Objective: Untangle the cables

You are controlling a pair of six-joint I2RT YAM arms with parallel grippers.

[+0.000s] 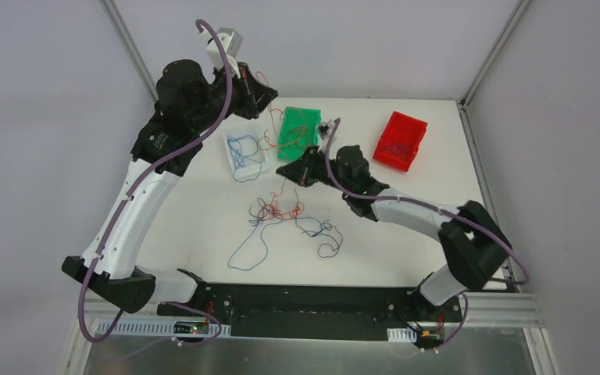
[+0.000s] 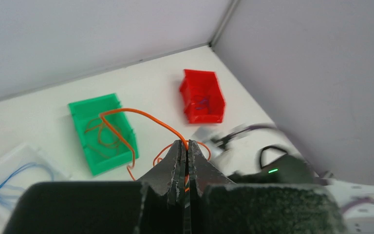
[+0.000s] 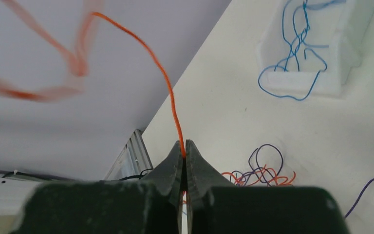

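Cables (image 1: 285, 212) lie knotted in the middle of the table. Your left gripper (image 2: 187, 145), raised near the green bin (image 2: 93, 106), is clamped on an orange-red strand (image 2: 141, 115). Your right gripper (image 3: 184, 145), between the knot and that bin, also pinches an orange-red strand. Blue wires (image 1: 242, 148) sit in the clear tray (image 1: 264, 160).

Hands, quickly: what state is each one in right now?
Left hand: closed, pinching an orange wire.
Right hand: closed, pinching an orange strand.
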